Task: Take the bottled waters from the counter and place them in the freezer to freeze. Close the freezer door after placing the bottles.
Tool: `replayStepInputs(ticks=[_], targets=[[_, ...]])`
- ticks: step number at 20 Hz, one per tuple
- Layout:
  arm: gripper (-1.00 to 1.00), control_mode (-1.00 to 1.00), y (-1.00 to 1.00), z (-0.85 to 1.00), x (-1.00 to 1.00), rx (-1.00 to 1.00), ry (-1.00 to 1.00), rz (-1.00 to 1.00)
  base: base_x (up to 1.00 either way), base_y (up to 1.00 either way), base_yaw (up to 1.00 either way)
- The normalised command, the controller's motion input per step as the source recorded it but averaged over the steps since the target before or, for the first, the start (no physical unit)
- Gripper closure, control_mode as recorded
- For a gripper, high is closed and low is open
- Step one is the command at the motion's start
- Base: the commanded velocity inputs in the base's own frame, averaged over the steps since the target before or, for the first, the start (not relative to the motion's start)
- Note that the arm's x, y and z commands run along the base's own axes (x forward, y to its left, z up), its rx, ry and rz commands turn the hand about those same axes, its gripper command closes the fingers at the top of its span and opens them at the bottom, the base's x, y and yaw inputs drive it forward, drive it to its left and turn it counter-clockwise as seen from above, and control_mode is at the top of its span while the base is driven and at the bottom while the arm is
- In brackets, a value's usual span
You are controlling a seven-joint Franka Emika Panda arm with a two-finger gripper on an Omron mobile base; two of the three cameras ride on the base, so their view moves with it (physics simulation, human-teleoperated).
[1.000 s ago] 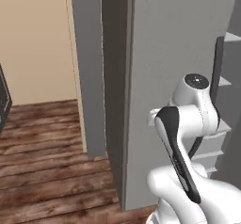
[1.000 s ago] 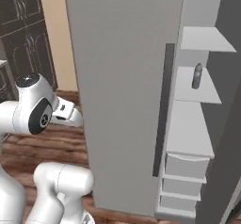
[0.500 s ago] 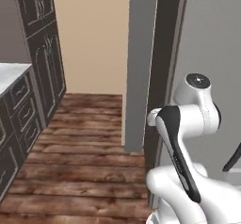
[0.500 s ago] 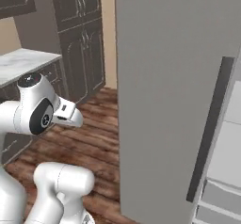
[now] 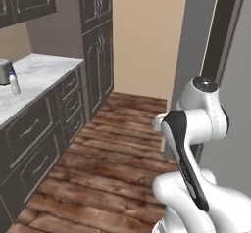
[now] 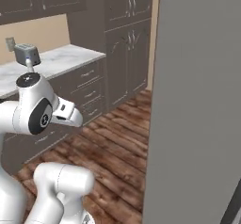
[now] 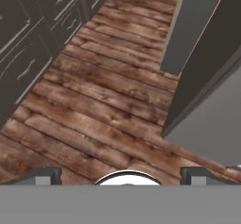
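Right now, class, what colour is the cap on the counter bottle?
Blue; the bottle shows best in the left base view.

A brown wood-plank floor (image 5: pixel 112 163) runs from the middle toward six o'clock in the left base view, its boards laid crosswise, and spreads across the hand view as well. Tall dark grey-brown cabinets (image 5: pixel 97 46) with paired doors and thin silver handles stand at about eleven o'clock, reaching the floor. Behind them, at twelve o'clock, is a plain beige wall (image 5: pixel 147 36). In the right base view a silver toaster (image 6: pixel 26 55) sits at ten o'clock, with a small pale wall outlet (image 6: pixel 10 43) just beside it on the beige wall.
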Motion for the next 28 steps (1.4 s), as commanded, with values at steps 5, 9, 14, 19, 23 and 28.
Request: replayStepInputs(ticks=[5,9,14,19,23,28], targets=[[-1.0,1.0,0.0,0.0,0.0,0.0,0.0,0.0,0.24,0.52,0.41],[-1.0,1.0,0.0,0.0,0.0,0.0,0.0,0.0,0.39,0.97,0.25],[-1.0,1.0,0.0,0.0,0.0,0.0,0.0,0.0,0.39,0.99,0.09],[-1.0,1.0,0.0,0.0,0.0,0.0,0.0,0.0,0.47,0.55,0.0],[-1.0,1.0,0.0,0.0,0.0,0.0,0.0,0.0,0.57,0.1,0.05],[-1.0,1.0,0.0,0.0,0.0,0.0,0.0,0.0,0.59,0.02,0.06]])
